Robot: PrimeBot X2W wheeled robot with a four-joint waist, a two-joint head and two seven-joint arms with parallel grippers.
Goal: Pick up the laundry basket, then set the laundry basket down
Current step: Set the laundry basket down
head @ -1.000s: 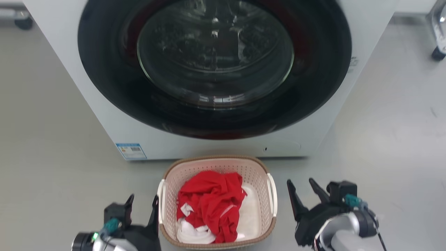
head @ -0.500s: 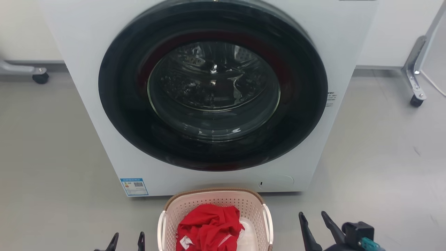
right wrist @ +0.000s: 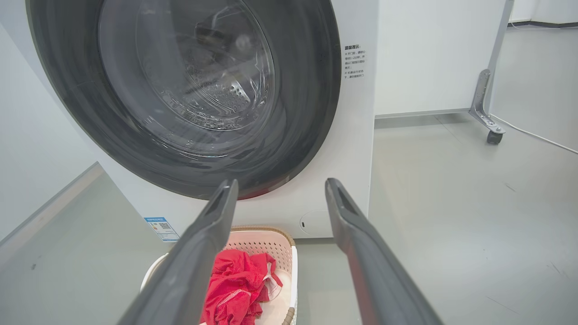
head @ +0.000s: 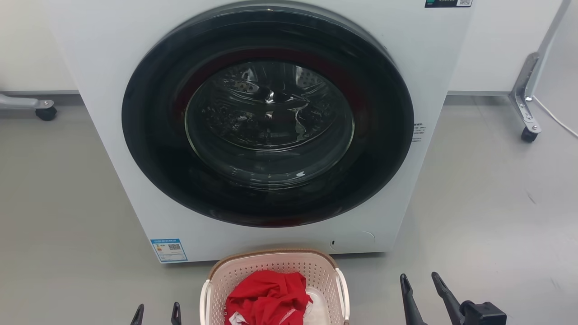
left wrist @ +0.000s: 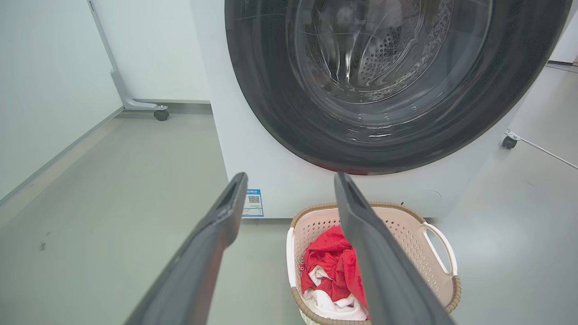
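The laundry basket stands on the grey floor just in front of the washing machine, pale pink with a brown rim and white side handles. Red and white clothes lie inside it. My left gripper is open to the left of the basket, a short gap from the left handle. My right gripper is open to the right, farther from the right handle. In the left wrist view the left gripper is to the left of the basket. The right wrist view has the right gripper above and right of the basket.
A white front-loading washing machine with a shut dark round door stands right behind the basket. Wheeled frame legs stand at the far left and far right, with a white cable on the floor by the right one.
The head camera has tilted up, so the basket and grippers sit lower in the picture. Both grippers have drawn away from the basket's handles and stay open.
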